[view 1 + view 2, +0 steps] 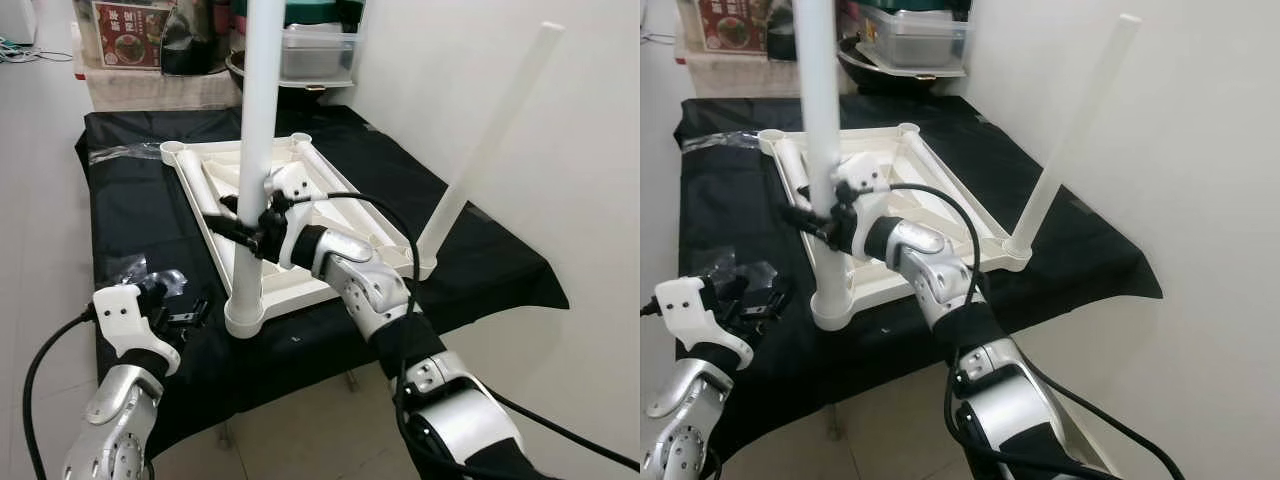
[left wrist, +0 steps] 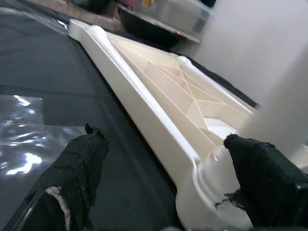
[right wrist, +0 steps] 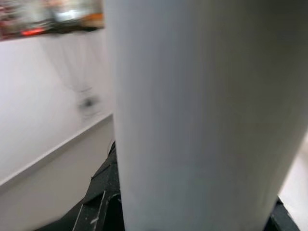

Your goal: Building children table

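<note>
An upturned white children's table panel (image 1: 300,215) lies in the middle of the frame on a tabletop draped in black cloth (image 1: 130,215). A white leg (image 1: 258,140) stands upright in the panel's near-left corner socket, rising out of the top of the frame; the right gripper (image 1: 243,228) has its fingers clamped around it partway up. A second leg (image 1: 490,140) leans up from the near-right corner toward the upper right. The left gripper (image 1: 170,300), lower left, hovers just beside the socket with fingers apart, near crumpled plastic wrap (image 1: 125,268)
</note>
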You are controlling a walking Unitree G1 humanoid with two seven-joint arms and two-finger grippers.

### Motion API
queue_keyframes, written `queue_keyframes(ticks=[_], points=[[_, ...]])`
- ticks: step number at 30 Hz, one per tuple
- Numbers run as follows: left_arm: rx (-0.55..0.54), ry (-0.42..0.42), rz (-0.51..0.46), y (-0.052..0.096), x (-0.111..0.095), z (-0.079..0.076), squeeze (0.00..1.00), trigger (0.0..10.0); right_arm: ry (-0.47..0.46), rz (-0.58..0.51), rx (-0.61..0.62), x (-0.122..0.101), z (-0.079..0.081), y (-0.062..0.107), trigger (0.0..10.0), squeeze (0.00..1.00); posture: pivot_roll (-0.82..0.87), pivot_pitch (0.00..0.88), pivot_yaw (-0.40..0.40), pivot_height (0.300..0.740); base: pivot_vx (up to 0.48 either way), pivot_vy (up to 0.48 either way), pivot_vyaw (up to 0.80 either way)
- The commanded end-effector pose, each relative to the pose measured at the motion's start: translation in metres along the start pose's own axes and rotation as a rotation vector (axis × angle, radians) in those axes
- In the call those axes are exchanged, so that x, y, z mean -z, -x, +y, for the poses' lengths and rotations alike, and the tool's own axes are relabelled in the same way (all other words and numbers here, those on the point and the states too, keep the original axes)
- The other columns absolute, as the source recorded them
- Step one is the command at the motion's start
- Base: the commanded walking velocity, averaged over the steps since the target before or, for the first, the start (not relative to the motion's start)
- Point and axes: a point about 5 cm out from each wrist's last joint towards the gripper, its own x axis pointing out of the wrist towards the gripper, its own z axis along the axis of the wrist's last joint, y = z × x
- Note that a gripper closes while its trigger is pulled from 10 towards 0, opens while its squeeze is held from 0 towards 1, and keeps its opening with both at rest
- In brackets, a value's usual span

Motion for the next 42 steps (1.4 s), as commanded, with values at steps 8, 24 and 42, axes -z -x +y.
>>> queue_keyframes(ticks=[8,24,42], points=[[-0.001,0.015,0.002,0.002,0.002,-0.001,0.00,10.0,-0.062,0.243,0.909,0.060,-0.079,0.064,0.0,0.00,0.18,0.000,-0.181,0.740,0.000,0.000,0.00],[-0.002,0.011,0.002,0.001,0.002,0.000,0.00,10.0,-0.105,0.005,-0.079,0.013,-0.010,0.024,10.0,0.00,0.17,0.000,-0.173,0.740,0.000,0.000,0.00],[-0.008,0.013,-0.003,0.002,0.001,0.000,0.00,10.0,-0.038,0.147,0.347,0.050,-0.053,0.031,0.0,0.00,0.19,0.000,-0.182,0.740,0.000,0.000,0.00]])
